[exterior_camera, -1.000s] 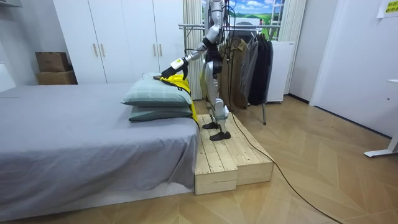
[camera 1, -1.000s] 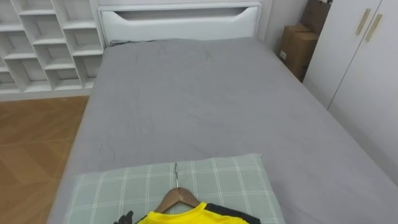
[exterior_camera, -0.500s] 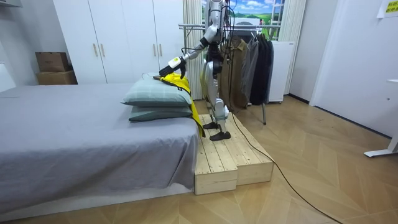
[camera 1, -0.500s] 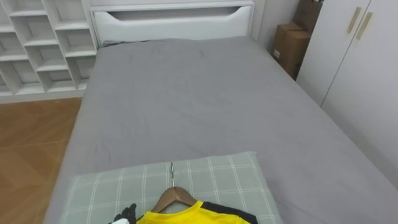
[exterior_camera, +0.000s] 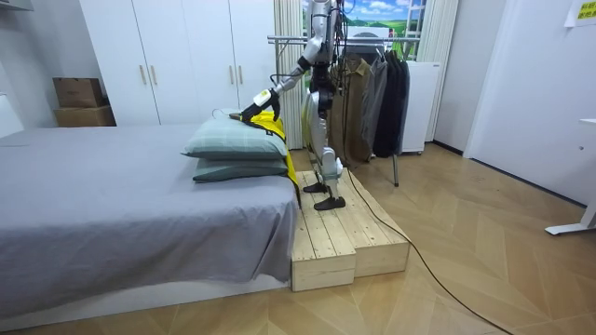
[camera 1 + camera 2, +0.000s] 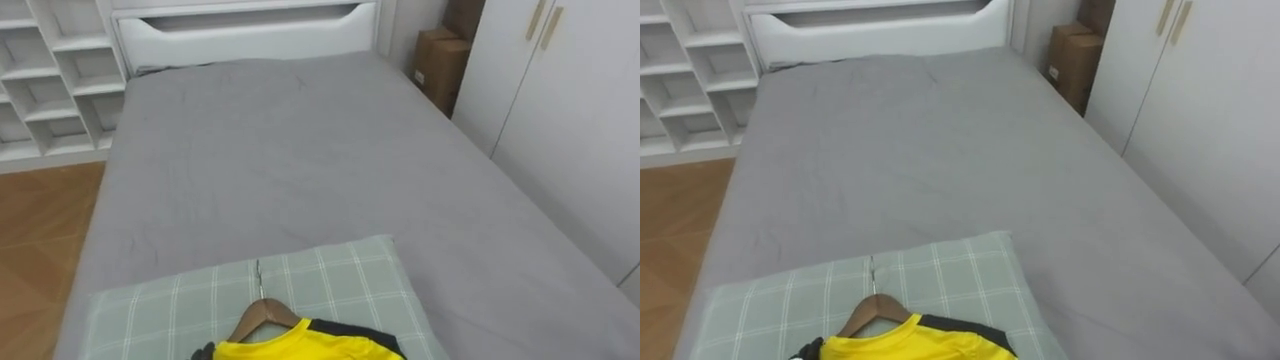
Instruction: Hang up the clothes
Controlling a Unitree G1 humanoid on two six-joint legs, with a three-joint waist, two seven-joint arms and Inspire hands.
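Note:
A yellow shirt (image 6: 300, 345) with a dark shoulder panel hangs on a wooden hanger (image 6: 262, 315). It lies on a green checked pillow (image 6: 340, 280) at the near end of the grey bed (image 6: 280, 150), with the metal hook pointing away from me. Dark fingertips of my left hand (image 6: 205, 351) show at the shirt's left shoulder, at the picture's bottom edge. In the room view my left hand (image 5: 262, 97) reaches out over the shirt (image 5: 272, 121) on the stacked pillows (image 5: 233, 140). I stand on a wooden platform (image 5: 335, 233) beside the bed's end.
A clothes rack (image 5: 372, 93) with dark garments stands right behind me. White wardrobe doors (image 6: 560, 120) run along the bed's right side, with a cardboard box (image 6: 440, 65) in the far corner. A white shelf unit (image 6: 50, 90) and wooden floor lie to the left.
The eye view has swung to the right, so the bed and pillow sit further left in the picture. My left hand stays at the shirt's shoulder.

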